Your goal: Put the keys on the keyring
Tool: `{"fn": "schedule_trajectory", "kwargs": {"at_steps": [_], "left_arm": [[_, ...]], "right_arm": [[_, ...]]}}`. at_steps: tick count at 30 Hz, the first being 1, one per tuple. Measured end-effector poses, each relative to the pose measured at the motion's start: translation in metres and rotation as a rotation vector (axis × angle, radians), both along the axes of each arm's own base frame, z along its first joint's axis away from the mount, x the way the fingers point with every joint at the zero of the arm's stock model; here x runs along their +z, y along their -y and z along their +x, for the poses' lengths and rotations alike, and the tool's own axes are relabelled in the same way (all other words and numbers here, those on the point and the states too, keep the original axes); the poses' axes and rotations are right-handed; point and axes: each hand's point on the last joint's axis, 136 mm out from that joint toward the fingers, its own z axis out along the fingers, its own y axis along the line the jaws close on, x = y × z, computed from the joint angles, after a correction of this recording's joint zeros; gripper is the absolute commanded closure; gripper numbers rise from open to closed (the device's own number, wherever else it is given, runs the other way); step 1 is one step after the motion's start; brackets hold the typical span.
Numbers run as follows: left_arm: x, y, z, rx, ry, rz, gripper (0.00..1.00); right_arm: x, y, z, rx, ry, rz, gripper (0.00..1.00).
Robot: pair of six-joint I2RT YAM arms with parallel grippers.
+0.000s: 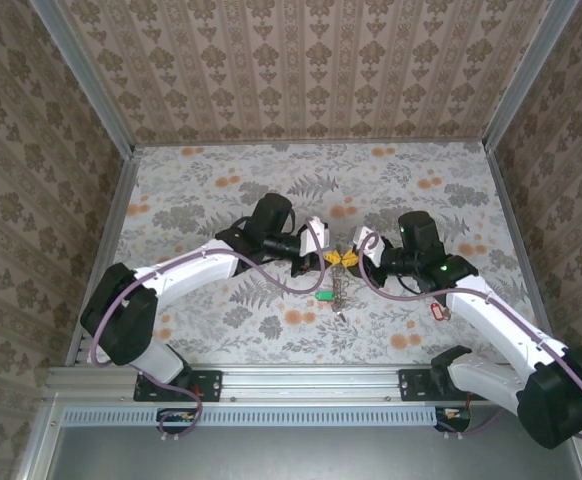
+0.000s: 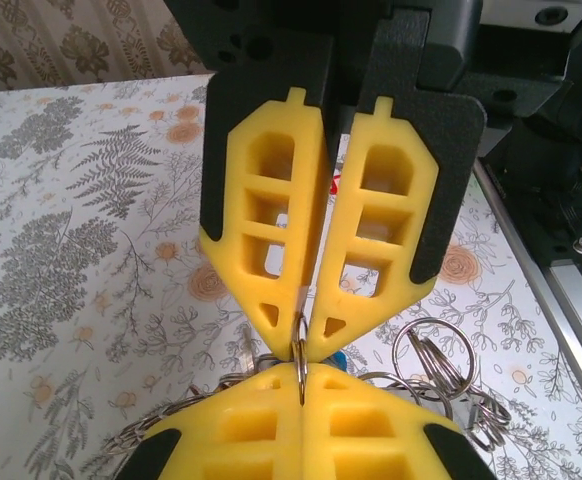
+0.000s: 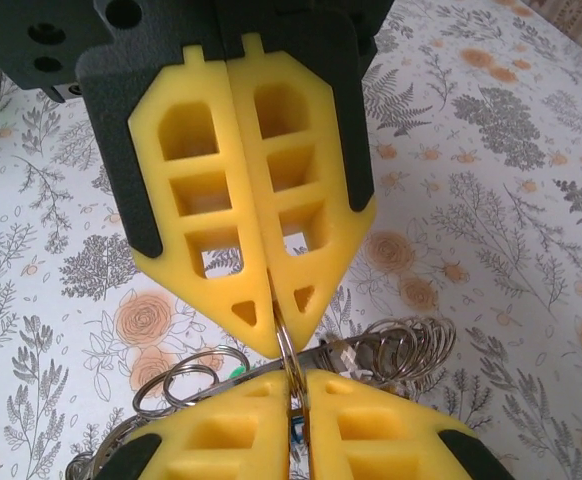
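My two grippers meet tip to tip above the middle of the table, the left gripper (image 1: 328, 258) facing the right gripper (image 1: 357, 258). In the left wrist view the left gripper (image 2: 299, 346) is shut on a small split ring (image 2: 299, 356). The right gripper (image 3: 283, 346) is opening around the same ring (image 3: 289, 362) from the other side. Below them hangs the chain-textured keyring (image 2: 161, 420) with more small rings (image 2: 433, 358) and keys bunched on it (image 1: 339, 289). A green tag (image 1: 324, 295) is at the left side of the bunch. A red-tagged key (image 1: 436, 312) lies alone on the table to the right.
The floral table (image 1: 221, 190) is walled by patterned panels at the back and sides. A metal rail (image 1: 301, 378) runs along the near edge by the arm bases. Open table lies behind and to the left of the grippers.
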Motion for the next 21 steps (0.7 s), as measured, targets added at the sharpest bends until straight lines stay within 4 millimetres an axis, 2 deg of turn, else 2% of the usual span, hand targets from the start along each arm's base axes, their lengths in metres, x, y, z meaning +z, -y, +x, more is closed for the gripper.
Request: {"fn": "schedule_trajectory", "kwargs": {"at_steps": [5,11,17,20,21], "left_arm": [[0.003,0.0,0.002,0.007,-0.02,-0.045,1.0],[0.014,0.003,0.005,0.003,-0.012,-0.089,1.0],[0.016,0.002,0.007,0.005,-0.007,-0.099,1.0],[0.017,0.001,0.006,0.006,-0.005,-0.099,0.99],[0.017,0.001,0.006,0.008,-0.005,-0.096,0.95]], "right_arm": [[-0.003,-0.001,0.004,-0.017,0.009,0.029,0.85],[0.007,-0.003,0.008,-0.022,0.018,0.082,0.86],[0.01,-0.004,0.008,-0.025,0.007,0.103,0.99],[0.011,-0.004,0.007,-0.025,0.005,0.103,1.0],[0.011,-0.004,0.007,-0.024,0.004,0.1,1.0]]}}
